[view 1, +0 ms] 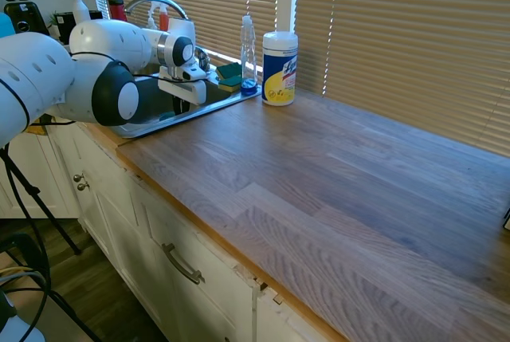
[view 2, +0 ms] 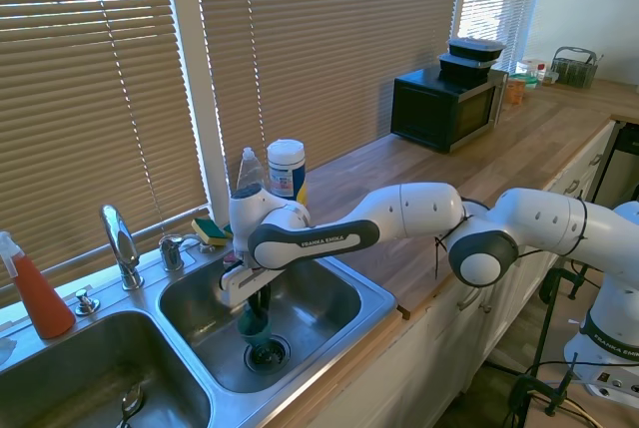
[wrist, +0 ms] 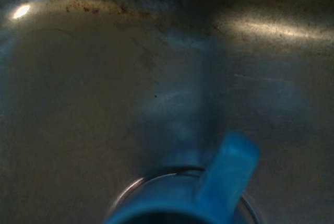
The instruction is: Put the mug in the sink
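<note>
While hanging inside the sink [view 2: 374, 300] bowl, claw [view 2: 258, 306] is gripping mug [view 2: 252, 325] over drain [view 2: 268, 354] | walls standing close around | arm reading "FRANKA EMIKA" | wipes canister [view 1: 280, 68] sitting on table [view 1: 358, 182].

the sink [view 2: 329, 343] is brushed steel, dull with soft glints and speckled grime in the wrist view. the mug [view 2: 252, 323] looks matt teal. the table [view 1: 343, 190] is smooth wood grain. the tap [view 2: 120, 240] is shiny chrome.
</note>
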Controlling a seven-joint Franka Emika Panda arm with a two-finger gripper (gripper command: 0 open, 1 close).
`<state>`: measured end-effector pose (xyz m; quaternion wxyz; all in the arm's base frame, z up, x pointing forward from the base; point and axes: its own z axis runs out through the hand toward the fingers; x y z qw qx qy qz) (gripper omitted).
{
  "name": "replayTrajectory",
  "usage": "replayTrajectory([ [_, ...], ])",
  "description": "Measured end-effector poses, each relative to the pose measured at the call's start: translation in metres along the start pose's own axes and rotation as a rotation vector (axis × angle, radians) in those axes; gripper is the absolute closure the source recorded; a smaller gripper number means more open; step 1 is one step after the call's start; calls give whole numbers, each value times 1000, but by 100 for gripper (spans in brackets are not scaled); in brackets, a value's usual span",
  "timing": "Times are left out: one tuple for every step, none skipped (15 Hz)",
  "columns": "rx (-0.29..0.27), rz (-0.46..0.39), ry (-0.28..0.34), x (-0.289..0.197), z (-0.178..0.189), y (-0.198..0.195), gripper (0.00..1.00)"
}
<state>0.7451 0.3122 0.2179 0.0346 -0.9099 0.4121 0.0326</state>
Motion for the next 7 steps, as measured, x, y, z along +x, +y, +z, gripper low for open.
replayTrajectory([
  [2, 0, 0, 0, -1, 0, 0],
  [5, -1, 1, -1, -3, -1, 0],
  [13, -2, 4, -1, -9, -2, 0],
  [24, -1, 10, -2, -18, -4, 0],
  [35, 3, 16, -3, -29, -5, 0],
  [46, 8, 23, -5, -42, -7, 0],
  [50, 14, 28, -8, -54, -8, 0],
])
